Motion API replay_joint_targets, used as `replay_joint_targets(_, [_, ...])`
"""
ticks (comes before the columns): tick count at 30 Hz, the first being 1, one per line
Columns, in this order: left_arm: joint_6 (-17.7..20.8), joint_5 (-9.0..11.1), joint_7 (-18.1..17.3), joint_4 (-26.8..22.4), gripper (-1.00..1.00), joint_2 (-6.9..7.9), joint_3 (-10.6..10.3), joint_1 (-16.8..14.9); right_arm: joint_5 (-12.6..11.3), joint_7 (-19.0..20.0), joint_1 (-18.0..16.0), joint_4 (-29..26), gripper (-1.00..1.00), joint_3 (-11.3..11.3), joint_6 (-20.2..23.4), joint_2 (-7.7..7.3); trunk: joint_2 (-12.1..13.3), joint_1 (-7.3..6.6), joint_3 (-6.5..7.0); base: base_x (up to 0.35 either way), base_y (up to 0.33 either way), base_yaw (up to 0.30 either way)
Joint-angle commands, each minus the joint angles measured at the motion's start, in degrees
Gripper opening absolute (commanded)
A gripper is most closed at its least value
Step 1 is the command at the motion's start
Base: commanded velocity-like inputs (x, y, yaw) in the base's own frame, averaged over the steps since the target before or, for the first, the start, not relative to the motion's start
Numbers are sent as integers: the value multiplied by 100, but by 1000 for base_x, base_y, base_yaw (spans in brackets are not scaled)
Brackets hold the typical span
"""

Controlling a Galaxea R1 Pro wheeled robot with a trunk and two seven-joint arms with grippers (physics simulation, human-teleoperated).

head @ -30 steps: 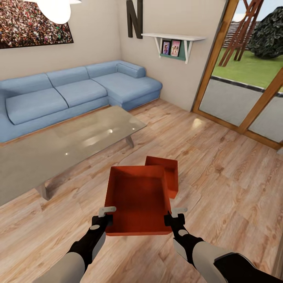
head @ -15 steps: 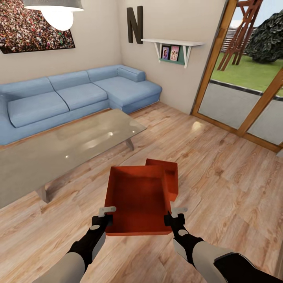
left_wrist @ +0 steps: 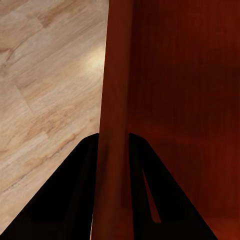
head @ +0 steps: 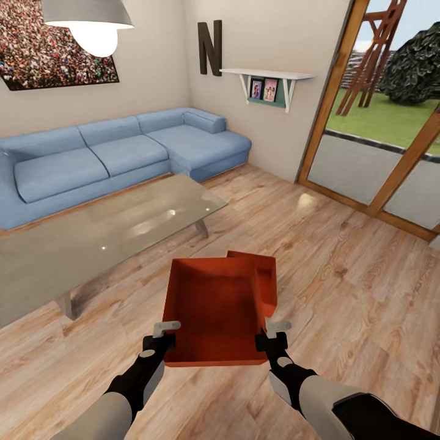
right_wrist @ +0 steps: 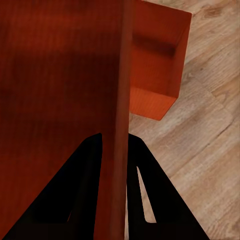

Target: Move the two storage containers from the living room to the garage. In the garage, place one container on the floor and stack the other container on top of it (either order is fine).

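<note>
Far to my left, a blue sectional sofa [head: 122, 153] runs along the cream wall of the living room, under a dark crowd picture [head: 55, 58] and a hanging lamp [head: 91, 24]. In front of it stands the glass-topped coffee table [head: 104, 232] on the light wood-plank flooring [head: 354, 293].

My left pincer [head: 166, 333] is pinching the left side wall of the near storage container [head: 214, 311], close to its near corner. From my left wrist, I see that wall [left_wrist: 115, 125] running straight up between my two dark fingers [left_wrist: 75, 190], one outside the bin and one inside, both pressed to it.

The container I hold is a red-orange open-top bin, level, right in front of me between both arms and raised above the planks. The second storage container [head: 267, 278] sits on the flooring beyond it and a little to the right, partly hidden behind the held one's far right corner.

My right pincer [head: 274, 335] is pinching the right side wall near the near corner. From my right wrist, the thin wall [right_wrist: 120, 100] passes between my fingers [right_wrist: 150, 195], with the other bin [right_wrist: 157, 65] down on the wood past it.

Further right, a letter N [head: 209, 46] and a white shelf [head: 269, 74] with photos hang on the wall, then wood-framed glass doors [head: 373, 122] show grass outside.
</note>
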Motion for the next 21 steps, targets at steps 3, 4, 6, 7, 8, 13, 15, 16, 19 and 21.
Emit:
replay_joint_targets(3, [8,-28,143,13,-100,38,78,1,-44,-37,-11,-8,-100,-219,-54,3,-7,2,21,0,0,0])
replay_joint_targets(4, [8,-28,143,13,-100,38,78,1,-44,-37,-11,-8,-100,-219,-54,3,-7,2,30,0,0,0])
replay_joint_targets(6, [8,-28,143,13,-100,38,78,1,-44,-36,-11,-8,-100,-219,-55,3,-7,2,49,0,0,0])
replay_joint_targets(7, [8,-28,143,13,-100,38,78,1,-44,-36,-11,-8,-100,-219,-54,3,-7,2,58,0,0,0])
replay_joint_targets(8, [8,-28,143,13,-100,38,78,1,-44,-37,-11,-8,-100,-219,-54,3,-7,2,67,0,0,0])
replay_joint_targets(13, [8,-28,143,13,-100,38,78,1,-44,-37,-11,-8,-100,-219,-54,3,-7,2,113,0,0,0])
replay_joint_targets(15, [8,-28,143,13,-100,38,78,1,-44,-36,-11,-8,-100,-219,-55,3,-7,2,131,0,0,0])
replay_joint_targets(16, [8,-28,143,13,-100,38,78,1,-44,-36,-11,-8,-100,-219,-56,3,-7,2,140,0,0,0])
replay_joint_targets(19, [8,-28,143,13,-100,38,78,1,-44,-37,-11,-8,-100,-219,-56,3,-7,2,168,0,0,0])
replay_joint_targets(21, [8,-28,143,13,-100,38,78,1,-44,-37,-11,-8,-100,-219,-56,3,-7,2,186,0,0,0])
